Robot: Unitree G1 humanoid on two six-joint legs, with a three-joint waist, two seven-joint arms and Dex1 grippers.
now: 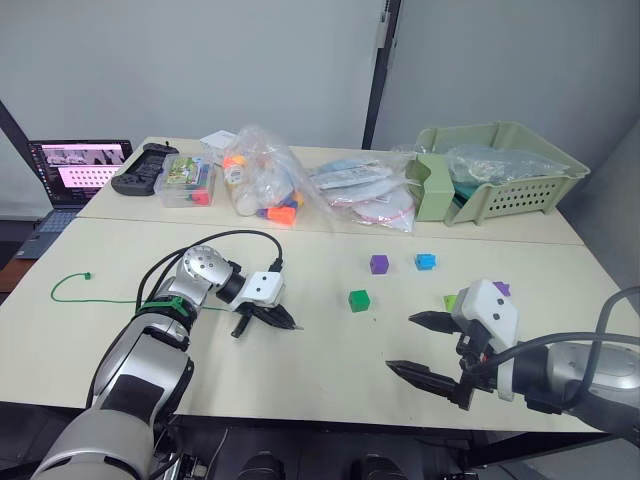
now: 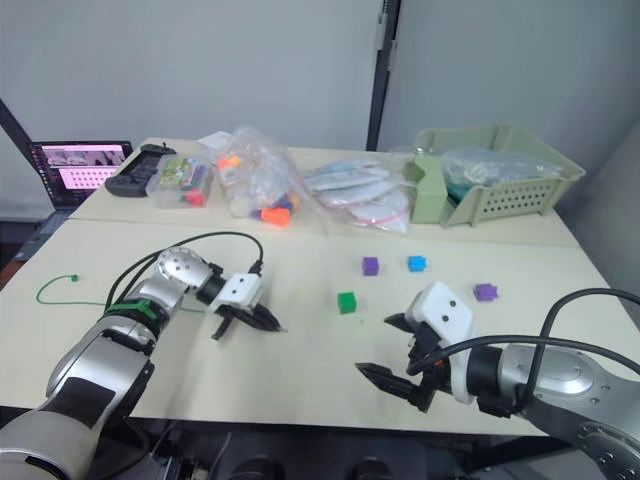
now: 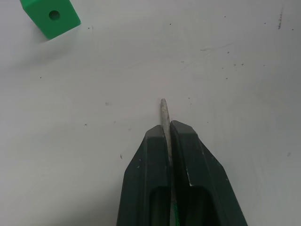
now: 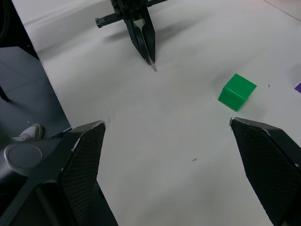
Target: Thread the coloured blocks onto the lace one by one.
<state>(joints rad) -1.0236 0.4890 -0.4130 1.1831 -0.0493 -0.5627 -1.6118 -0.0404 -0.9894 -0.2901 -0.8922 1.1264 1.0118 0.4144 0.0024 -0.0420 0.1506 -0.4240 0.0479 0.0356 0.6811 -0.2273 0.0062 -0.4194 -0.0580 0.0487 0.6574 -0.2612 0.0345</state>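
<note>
My left gripper (image 1: 291,325) rests low on the table, shut on the lace. The lace's pale stiff tip (image 3: 163,109) pokes out past the closed fingers. The thin green lace (image 1: 100,299) trails left to a knotted end (image 1: 88,276). A dark green block (image 1: 359,300) lies just right of that gripper, its hole showing in the left wrist view (image 3: 51,18). Farther back sit a purple block (image 1: 379,263) and a blue block (image 1: 425,261). A lime green block (image 1: 451,301) and a second purple block (image 2: 486,292) lie by my right gripper (image 1: 402,342), which is open and holds nothing.
At the back of the table stand a pale green basket (image 1: 500,170), clear bags of toys (image 1: 265,185), a clear box (image 1: 187,182) and a black controller (image 1: 140,170). A laptop (image 1: 75,170) sits off the far left corner.
</note>
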